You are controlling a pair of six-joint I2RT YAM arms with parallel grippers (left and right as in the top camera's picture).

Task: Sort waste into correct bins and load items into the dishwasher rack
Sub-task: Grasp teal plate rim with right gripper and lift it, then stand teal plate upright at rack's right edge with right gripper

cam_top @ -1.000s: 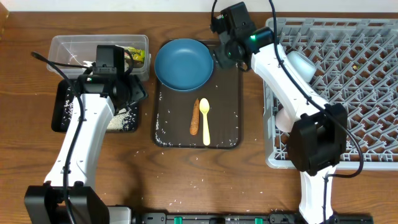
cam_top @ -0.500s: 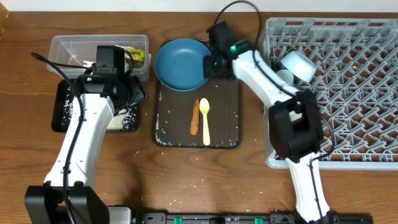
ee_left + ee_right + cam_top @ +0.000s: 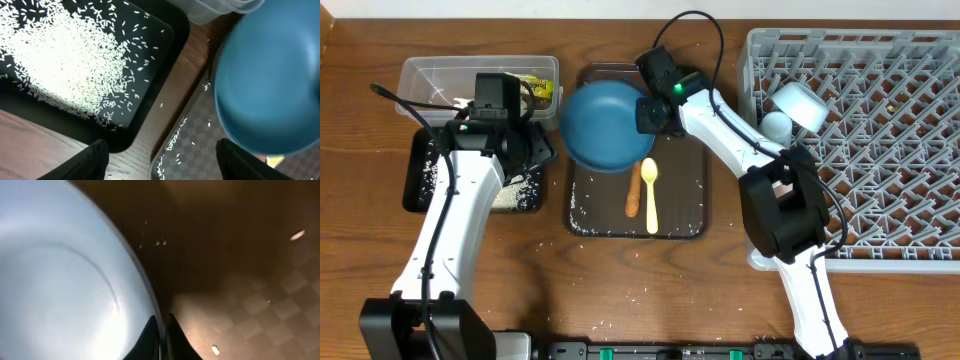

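Note:
The dark blue plate (image 3: 605, 125) is tipped up over the left end of the brown serving tray (image 3: 685, 200), and my right gripper (image 3: 648, 112) is shut on its right rim. In the right wrist view the plate (image 3: 60, 280) fills the left, its rim pinched in my right gripper (image 3: 161, 335). My left gripper (image 3: 534, 148) hangs open between the black tray (image 3: 418, 185) of rice (image 3: 515, 192) and the serving tray; in its own view the gripper (image 3: 162, 167) holds nothing. The brown stick (image 3: 633, 188) and yellow spoon (image 3: 649, 196) lie on the serving tray.
The clear tub (image 3: 430, 72) at the back left holds a yellow-green wrapper (image 3: 538, 88). The grey rack (image 3: 890, 140) fills the right side, with a light-blue bowl (image 3: 800, 103) and a pale cup (image 3: 775, 125) at its left end. Loose rice grains lie scattered on the serving tray (image 3: 200, 145).
My right gripper came down to the plate's rim and shut on it. The plate has shifted left and tipped up. The left arm has not moved.

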